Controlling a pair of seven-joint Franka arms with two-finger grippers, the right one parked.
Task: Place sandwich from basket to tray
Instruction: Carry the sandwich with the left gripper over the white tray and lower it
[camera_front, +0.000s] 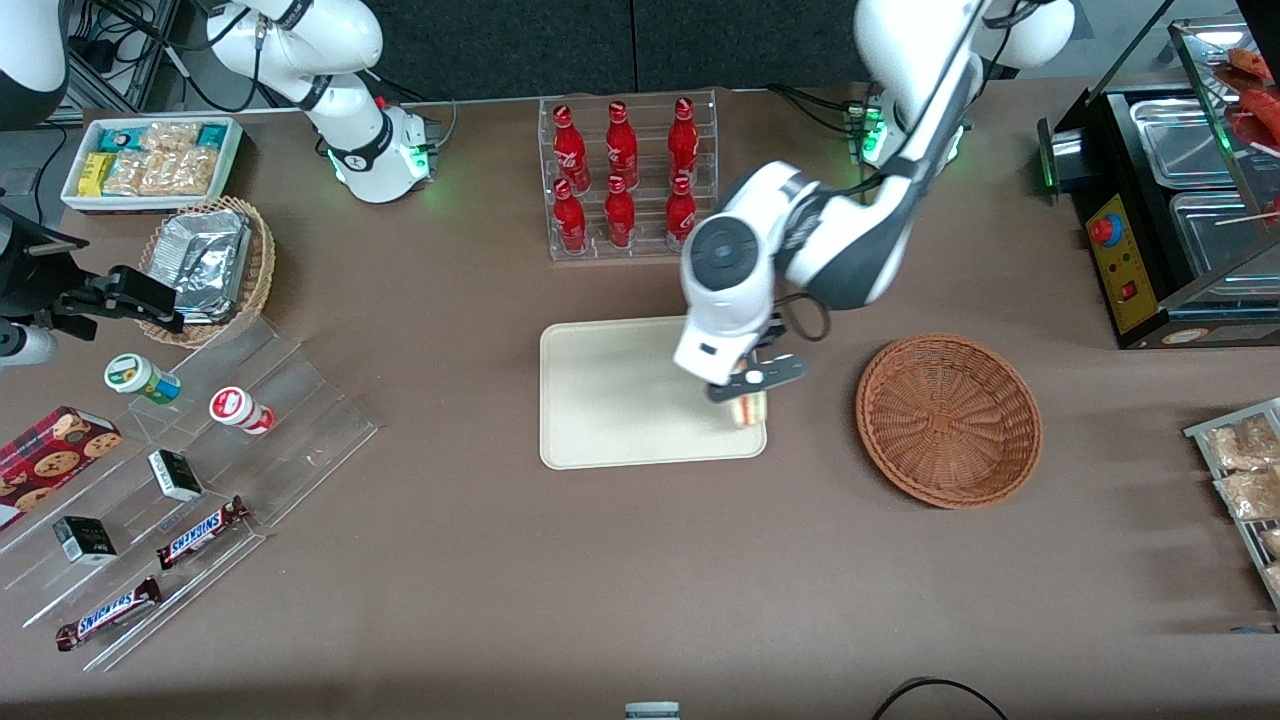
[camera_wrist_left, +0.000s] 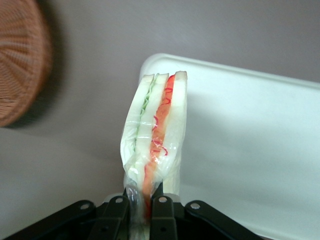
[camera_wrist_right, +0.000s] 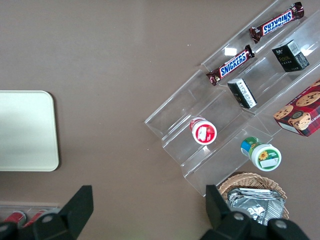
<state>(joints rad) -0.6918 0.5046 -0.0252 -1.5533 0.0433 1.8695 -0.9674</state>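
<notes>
Closest to your wrist camera, your gripper (camera_wrist_left: 141, 212) is clamped on the sandwich (camera_wrist_left: 156, 135), its black fingers (camera_wrist_left: 162, 215) pinching the wrapped wedge at its narrow end. You see pale bread layers, a red filling stripe and a thin green one under clear film. From the front, your gripper (camera_front: 752, 392) holds the sandwich (camera_front: 750, 408) over the tray (camera_front: 620, 400), at the tray's corner nearest the basket (camera_front: 948, 418). You can see the basket sitting just beside the tray, toward the working arm's end of the table, with nothing in it.
</notes>
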